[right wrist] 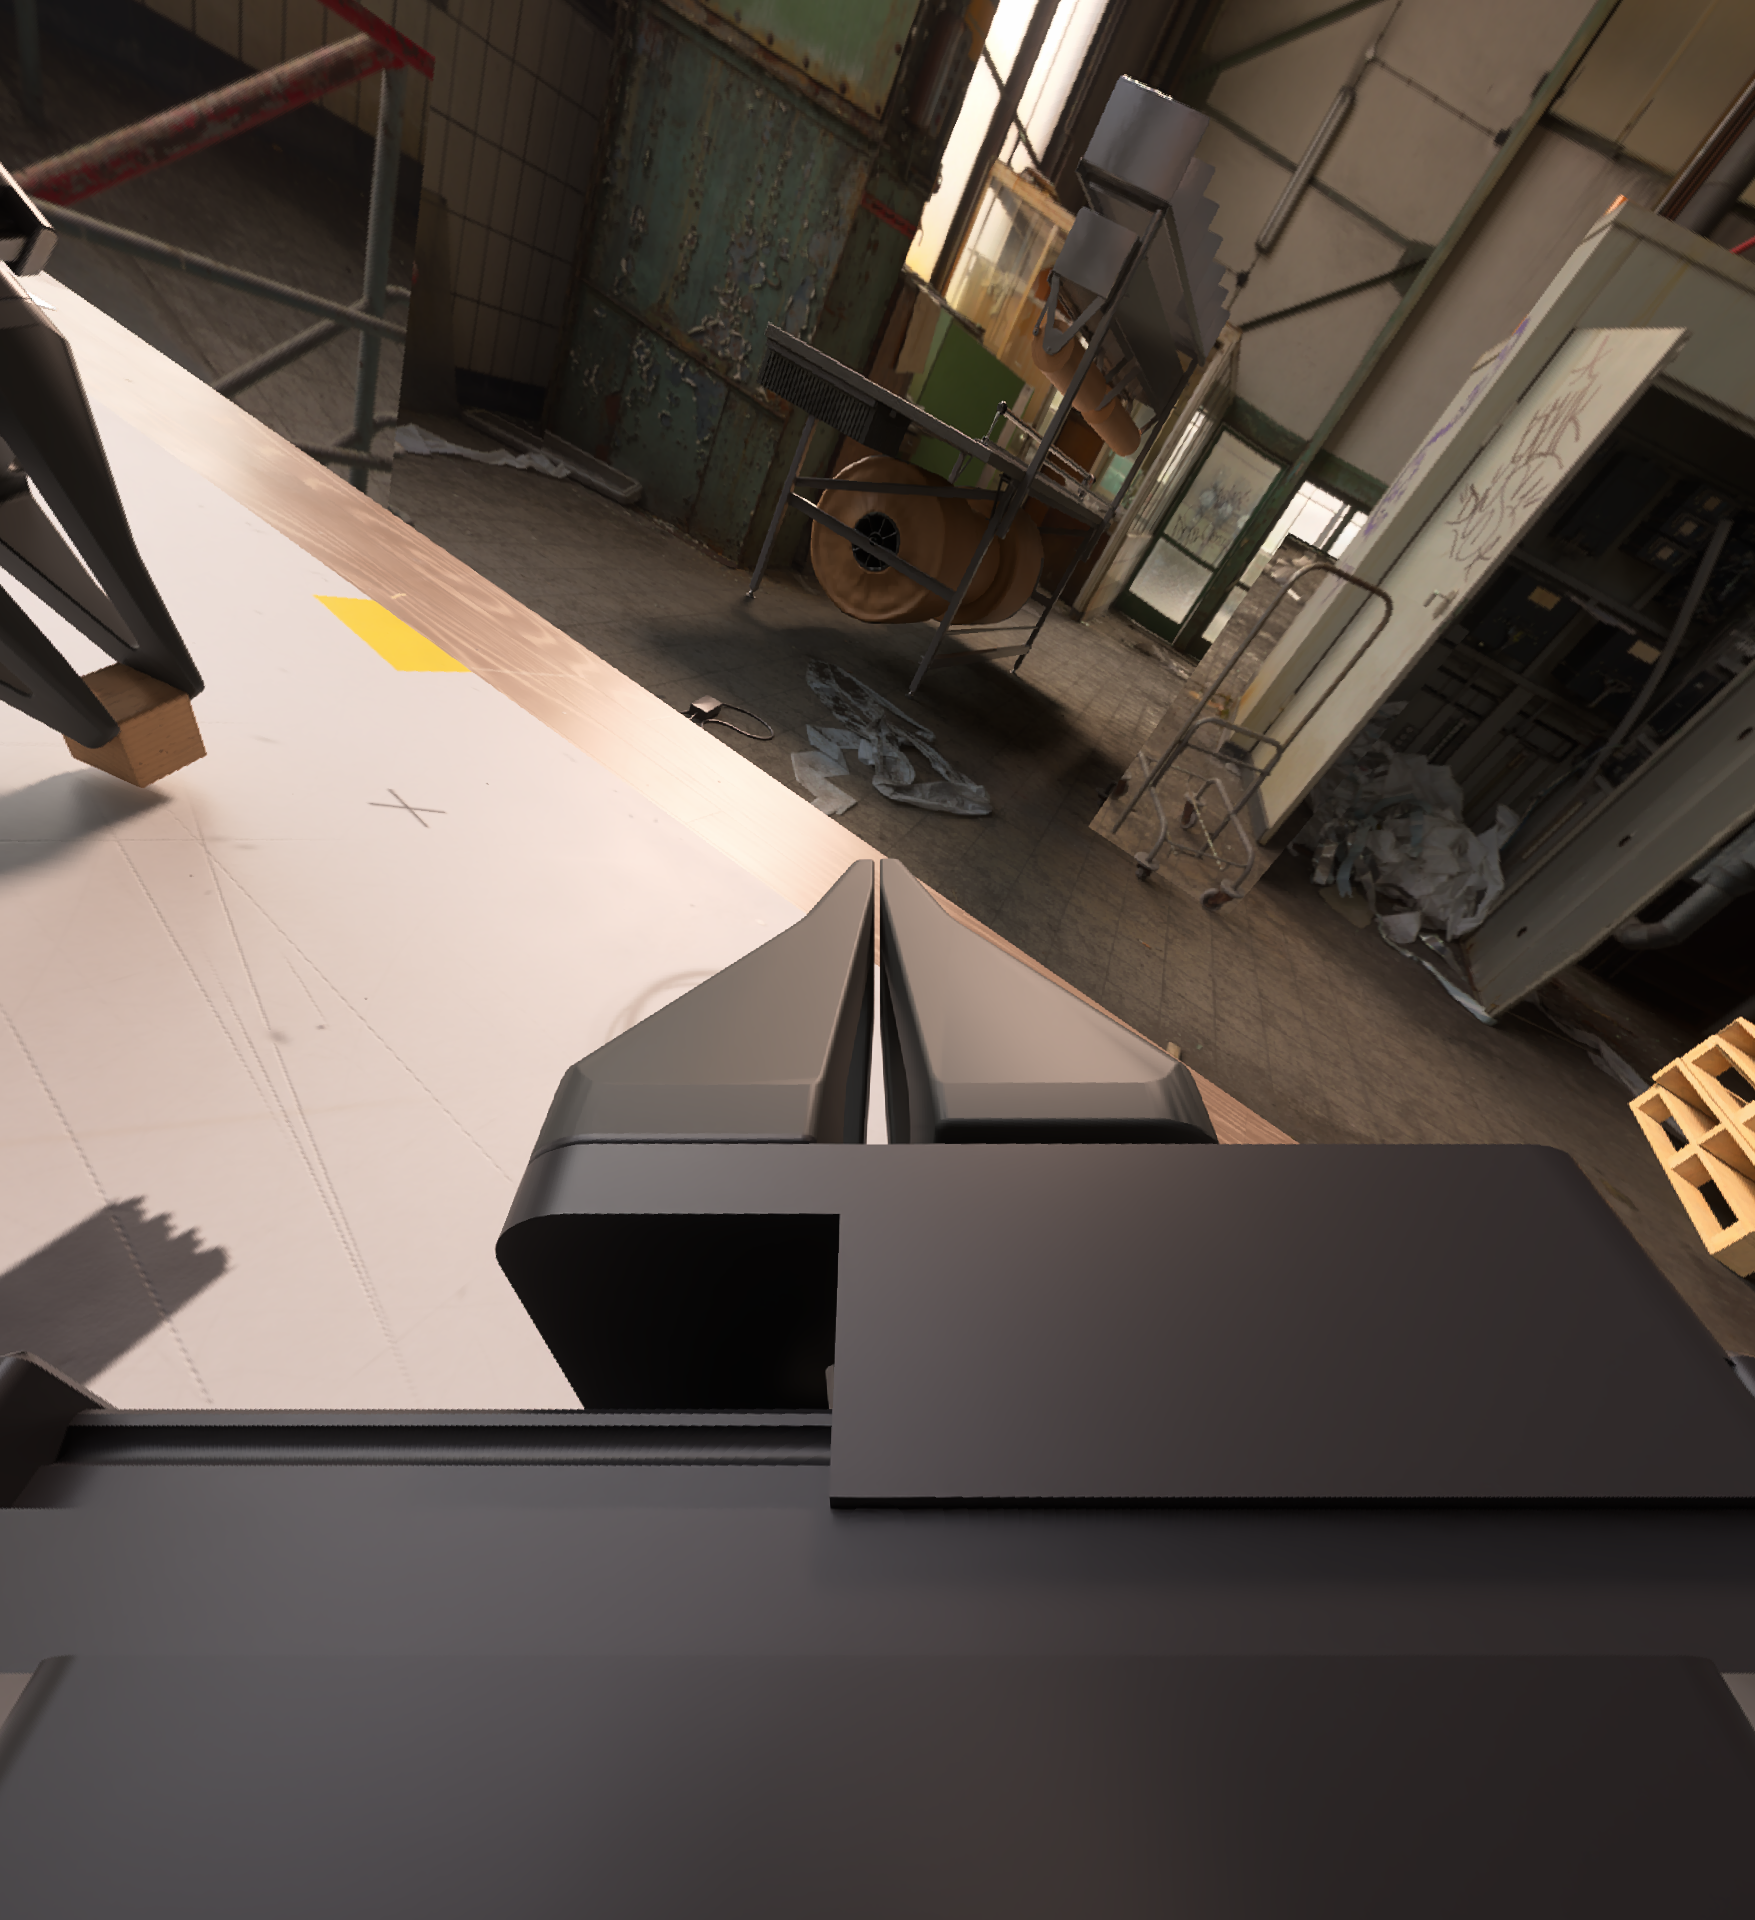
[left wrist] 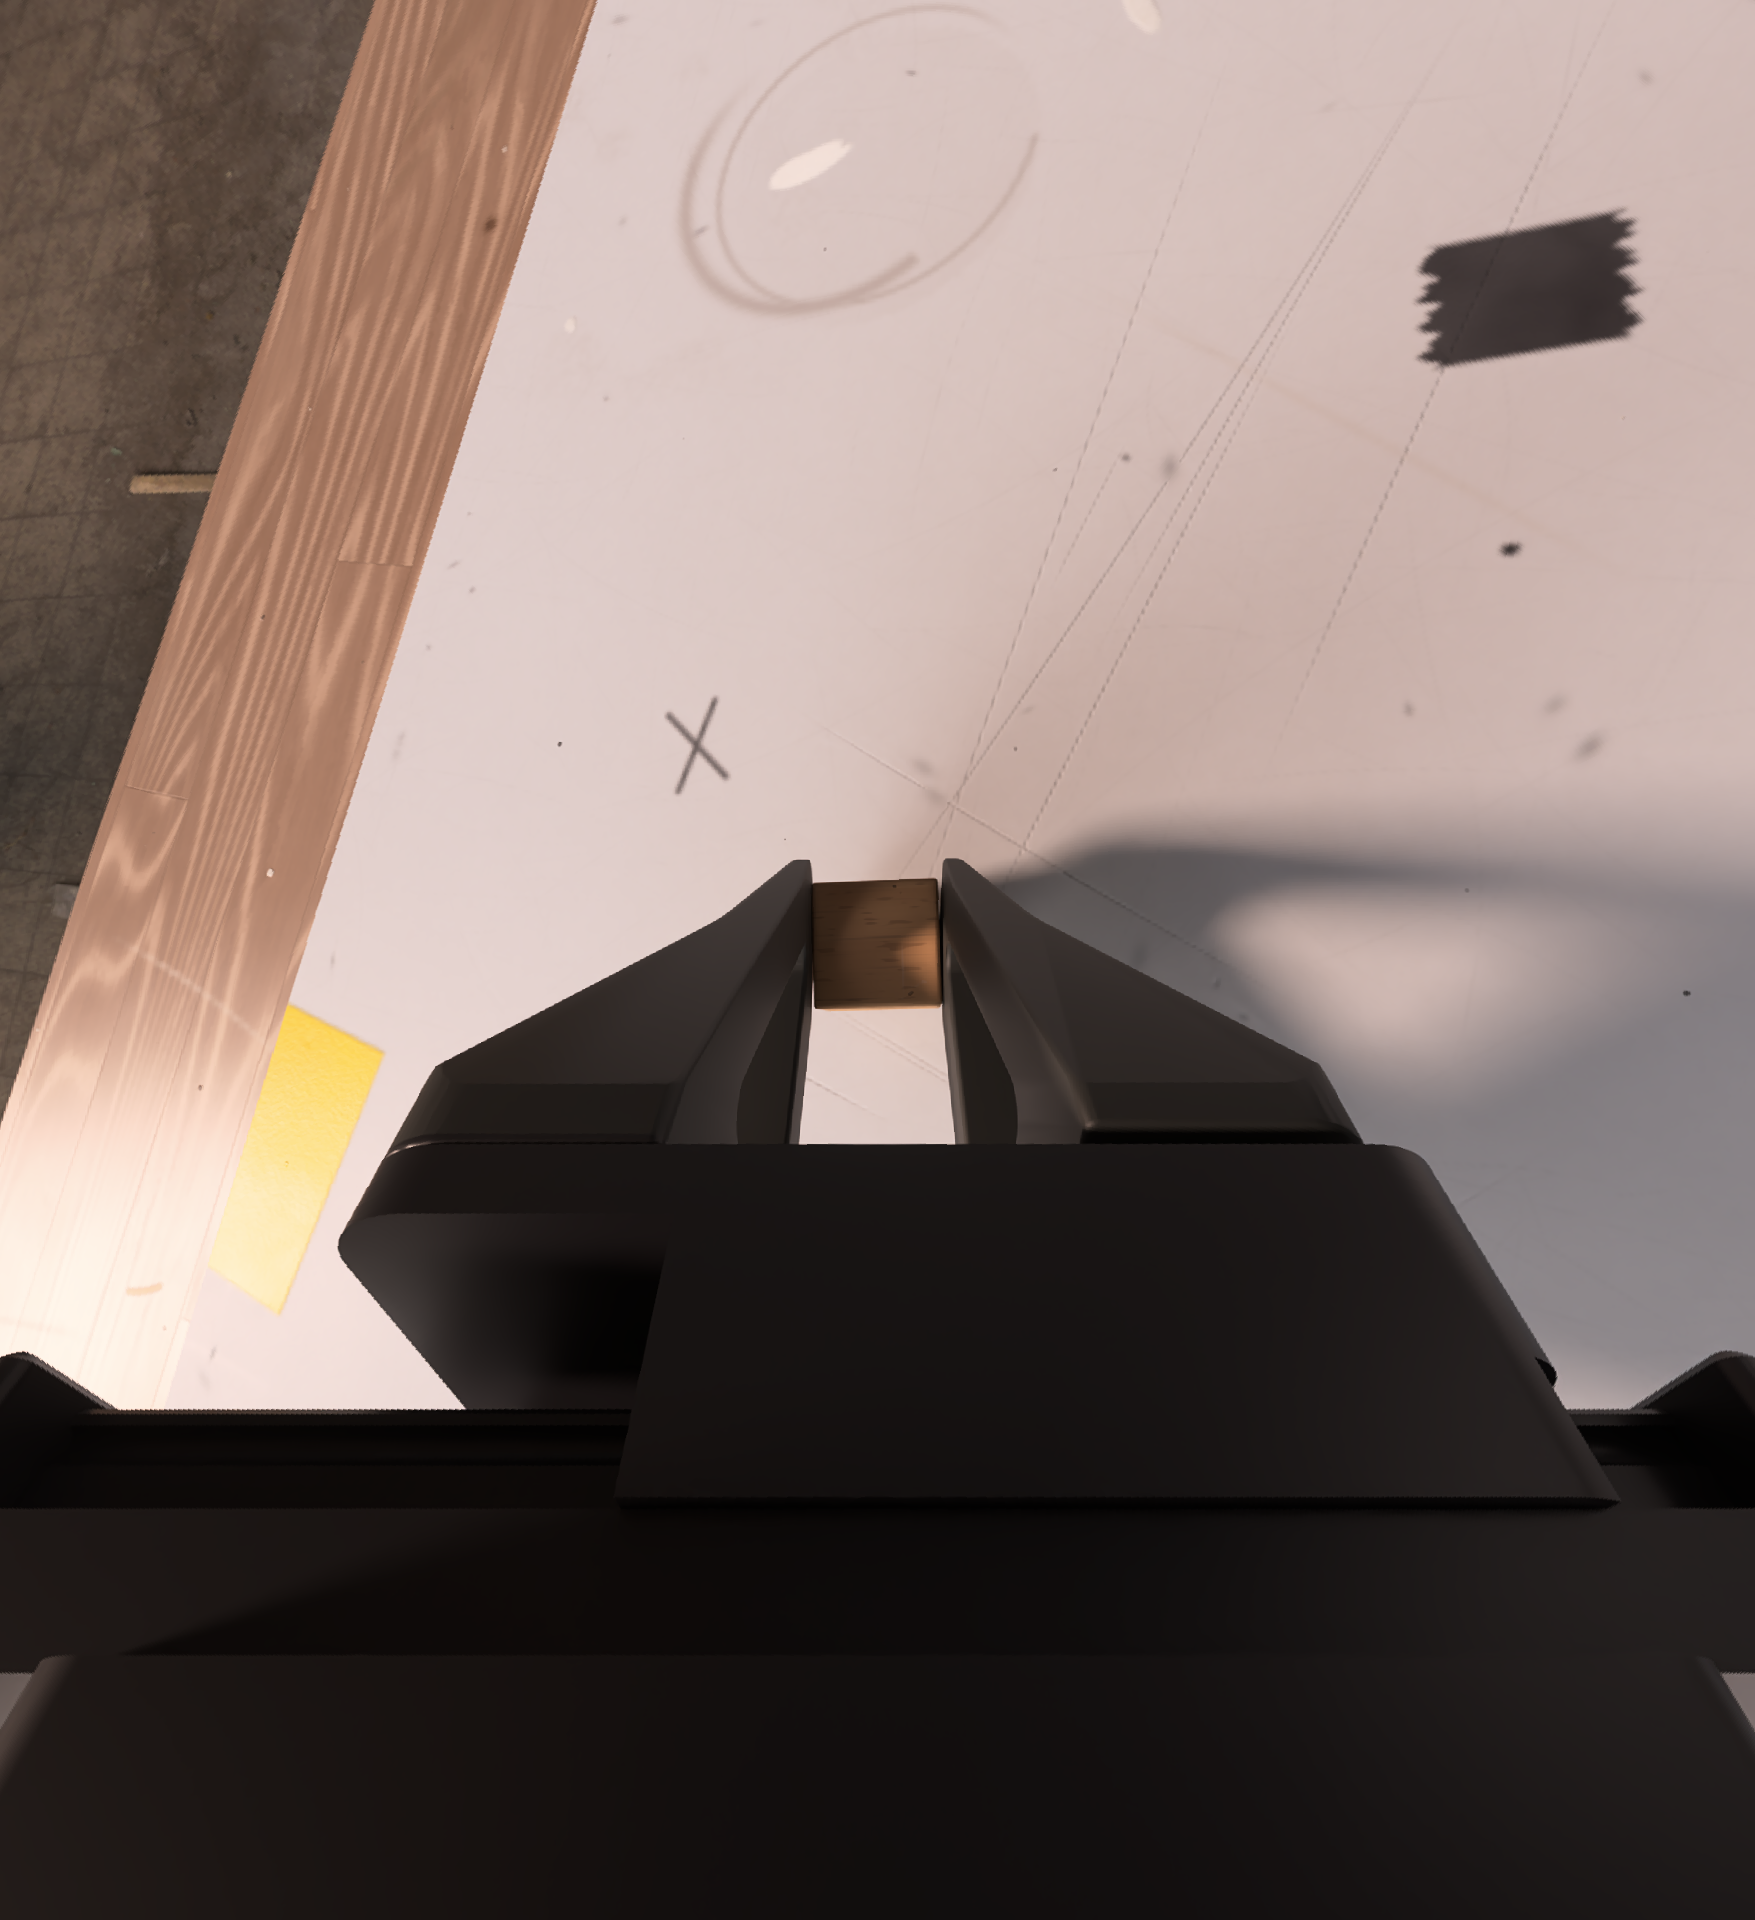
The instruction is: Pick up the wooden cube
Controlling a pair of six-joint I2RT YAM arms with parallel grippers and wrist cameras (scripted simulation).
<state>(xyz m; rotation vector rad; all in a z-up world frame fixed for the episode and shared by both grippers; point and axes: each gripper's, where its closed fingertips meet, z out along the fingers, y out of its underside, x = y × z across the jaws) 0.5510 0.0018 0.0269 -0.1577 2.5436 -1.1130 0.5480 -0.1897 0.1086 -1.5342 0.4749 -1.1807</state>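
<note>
The wooden cube (left wrist: 876,943) is small and light brown, clamped between the two black fingers of my left gripper (left wrist: 876,883). In the right wrist view the cube (right wrist: 151,732) hangs from the left gripper (right wrist: 140,717) a little above the white tabletop (right wrist: 353,935), with its shadow beneath it. My right gripper (right wrist: 876,873) is shut and empty, hovering near the table's wooden edge, well to the right of the cube.
A yellow patch (left wrist: 296,1153) lies by the wooden table border (left wrist: 260,623); it also shows in the right wrist view (right wrist: 390,632). A pencilled cross (left wrist: 698,746) and a ring stain (left wrist: 852,177) mark the tabletop. Beyond the edge is a workshop floor with a wooden crate (right wrist: 1746,1132).
</note>
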